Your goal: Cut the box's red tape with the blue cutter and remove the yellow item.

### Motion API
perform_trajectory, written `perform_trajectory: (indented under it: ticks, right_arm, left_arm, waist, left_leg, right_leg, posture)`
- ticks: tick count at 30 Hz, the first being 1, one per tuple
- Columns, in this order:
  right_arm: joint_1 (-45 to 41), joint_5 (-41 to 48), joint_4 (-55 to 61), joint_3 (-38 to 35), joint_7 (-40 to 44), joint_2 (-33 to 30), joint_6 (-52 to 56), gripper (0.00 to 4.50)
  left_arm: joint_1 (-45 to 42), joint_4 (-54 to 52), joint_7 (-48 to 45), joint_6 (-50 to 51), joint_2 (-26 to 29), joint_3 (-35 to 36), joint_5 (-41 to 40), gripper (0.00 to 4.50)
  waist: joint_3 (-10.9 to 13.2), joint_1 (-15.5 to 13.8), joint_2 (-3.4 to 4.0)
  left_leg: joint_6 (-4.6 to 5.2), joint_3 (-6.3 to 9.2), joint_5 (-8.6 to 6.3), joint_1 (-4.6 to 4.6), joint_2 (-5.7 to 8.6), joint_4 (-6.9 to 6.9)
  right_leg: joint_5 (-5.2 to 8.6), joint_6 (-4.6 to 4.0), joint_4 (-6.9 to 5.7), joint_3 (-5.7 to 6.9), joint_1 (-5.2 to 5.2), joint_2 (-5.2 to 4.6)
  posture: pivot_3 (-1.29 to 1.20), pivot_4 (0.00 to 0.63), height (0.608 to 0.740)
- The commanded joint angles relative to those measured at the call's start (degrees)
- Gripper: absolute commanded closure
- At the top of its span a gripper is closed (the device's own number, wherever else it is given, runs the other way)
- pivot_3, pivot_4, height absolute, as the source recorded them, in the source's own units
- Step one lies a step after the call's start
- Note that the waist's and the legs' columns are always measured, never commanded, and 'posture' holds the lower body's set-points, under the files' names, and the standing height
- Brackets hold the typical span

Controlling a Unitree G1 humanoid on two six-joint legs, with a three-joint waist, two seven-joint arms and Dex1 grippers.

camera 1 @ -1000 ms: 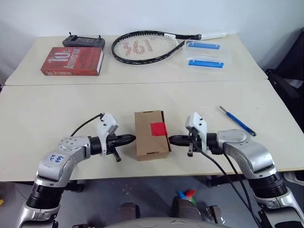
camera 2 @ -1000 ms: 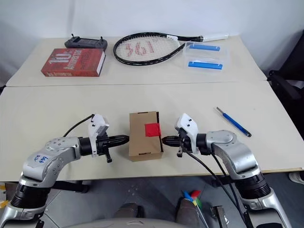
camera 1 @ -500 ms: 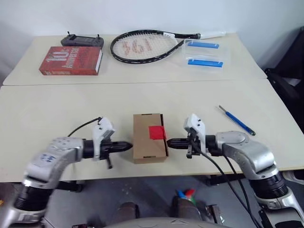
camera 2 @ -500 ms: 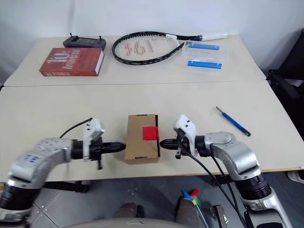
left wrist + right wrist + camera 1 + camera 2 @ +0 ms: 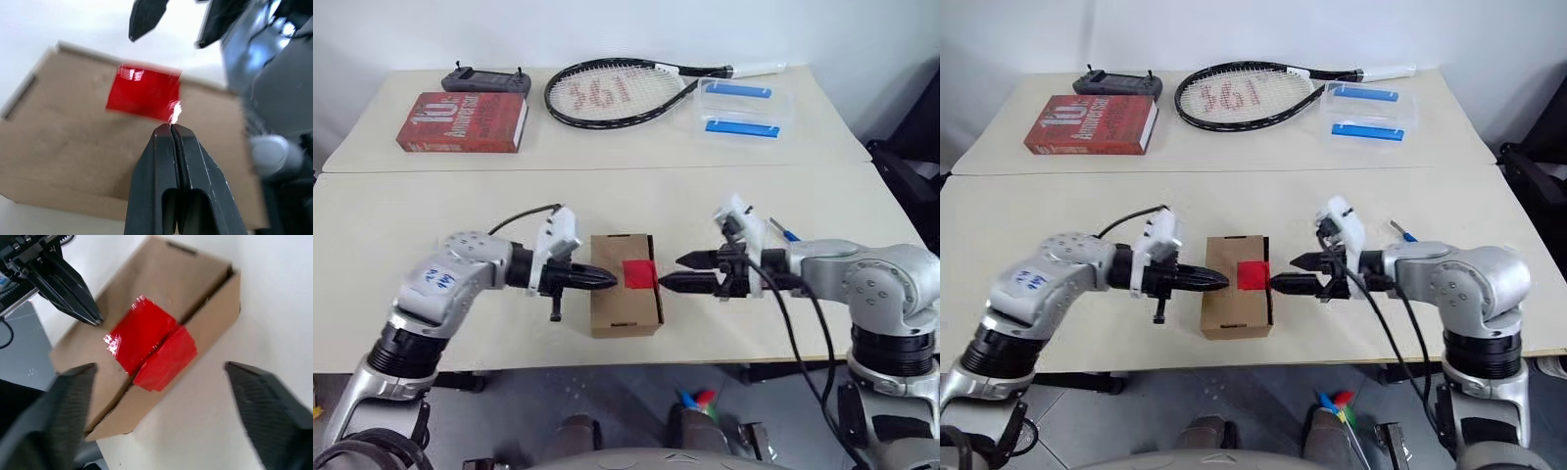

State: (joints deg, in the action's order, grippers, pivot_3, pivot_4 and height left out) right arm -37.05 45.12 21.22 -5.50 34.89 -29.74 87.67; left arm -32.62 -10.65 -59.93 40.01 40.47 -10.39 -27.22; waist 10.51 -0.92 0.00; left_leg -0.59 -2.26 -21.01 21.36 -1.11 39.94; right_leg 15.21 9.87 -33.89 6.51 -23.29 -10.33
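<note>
Clutter lines the far counter (image 5: 607, 147): a red book (image 5: 462, 122), a dark handheld controller (image 5: 485, 81), a black-framed racket (image 5: 625, 93) with red marks on its strings, and clear plastic tubs (image 5: 740, 108) with blue strips. Nearer, the box (image 5: 625, 298), plain brown matte cardboard, rectangular, lies flat near the counter's front edge. The tape (image 5: 638, 274), a glossy red square, wraps over the box's right edge at the flap seam. The left claw (image 5: 607, 281) points across the box top, its black fingers pressed together, tip just short of the tape. The right claw (image 5: 671, 272) faces it from the other side, fingers spread apart, close beside the taped edge. The right arm covers most of the cutter (image 5: 783, 233); its slim blue shaft shows just behind the wrist, on the counter to the box's right.
</note>
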Motion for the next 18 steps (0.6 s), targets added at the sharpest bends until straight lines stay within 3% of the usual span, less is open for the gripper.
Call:
perform_trajectory:
  ticks: [1, 18]
  right_arm:
    - [-0.2, -0.7, 1.3, -1.1, -4.3, 3.1, 1.6, 0.05]
    - [5.9, -1.3, -1.8, -0.4, -4.2, -1.7, -1.0, 0.05]
  left_arm:
    - [0.3, -1.2, 1.1, -2.3, 0.1, -0.2, 2.5, 4.50]
    - [3.7, -2.0, 2.6, 0.3, -0.9, -0.5, 2.4, 4.50]
  waist:
    - [0.0, 0.0, 0.00]
    - [-0.1, -0.5, -0.06]
  left_leg:
    - [0.00, 0.00, 0.00, -0.01, 0.00, 0.00]
    - [0.00, 0.00, 0.00, -0.18, 0.00, 0.04]
  right_leg:
    - [0.00, 0.00, 0.00, 0.00, 0.00, 0.00]
    - [0.00, 0.00, -0.01, -0.05, 0.20, -0.01]
  posture:
    - [0.00, 0.150, 0.740]
    - [0.00, 0.150, 0.740]
